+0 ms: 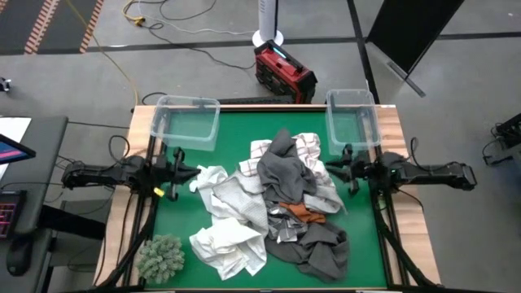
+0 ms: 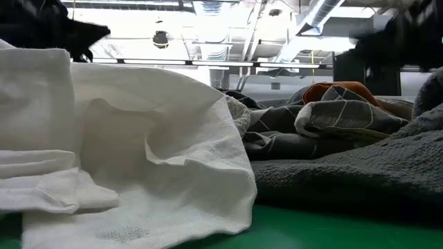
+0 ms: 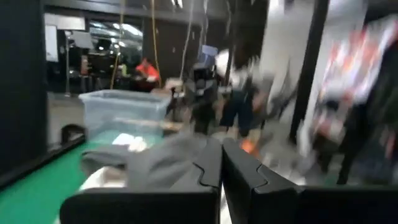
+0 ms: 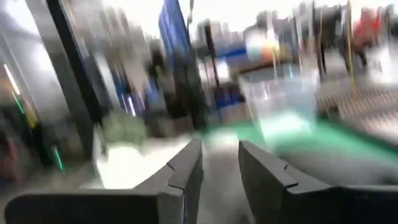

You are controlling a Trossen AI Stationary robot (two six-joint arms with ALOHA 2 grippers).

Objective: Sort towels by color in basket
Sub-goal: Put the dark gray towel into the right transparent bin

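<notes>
The towels lie heaped mid-table. A dark grey one [image 1: 285, 168] lies on top of the heap, and a grid-checked white one [image 1: 313, 147] shows beside it. A rust-orange one [image 1: 303, 212] peeks out below, white ones [image 1: 228, 240] spread toward the near edge, and another dark grey one [image 1: 323, 248] lies near the front. In the low view a white towel [image 2: 138, 159] fills the foreground. My left gripper [image 1: 194, 172] [image 3: 221, 163] hovers shut at the pile's left edge. My right gripper [image 1: 330, 168] [image 4: 221, 165] hovers at the pile's right edge, slightly open. Neither gripper holds anything.
Two clear plastic bins stand at the far corners, one on the left [image 1: 187, 122] and one on the right [image 1: 352, 118]. A fuzzy grey-green clump [image 1: 160, 256] sits at the near left corner. Bare green table [image 1: 244, 130] shows between the bins.
</notes>
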